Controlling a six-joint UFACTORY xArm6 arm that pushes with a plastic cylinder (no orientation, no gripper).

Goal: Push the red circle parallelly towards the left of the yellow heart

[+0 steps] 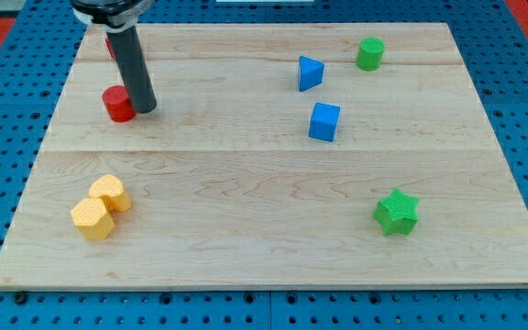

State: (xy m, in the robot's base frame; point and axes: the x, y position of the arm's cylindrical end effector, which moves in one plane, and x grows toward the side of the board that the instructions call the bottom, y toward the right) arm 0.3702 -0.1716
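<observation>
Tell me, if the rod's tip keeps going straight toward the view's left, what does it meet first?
My tip sits at the right side of the red circle, apparently touching it, so it would meet that block first.

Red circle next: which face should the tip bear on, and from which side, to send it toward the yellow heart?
Nothing can be gripped; my tip only pushes. It sits against the red circle on its right. The yellow blocks lie toward the view's bottom; which one is the heart I cannot tell. I would move round to the circle's top face and push downward through its centre, since a round side probably slips off-line.
</observation>
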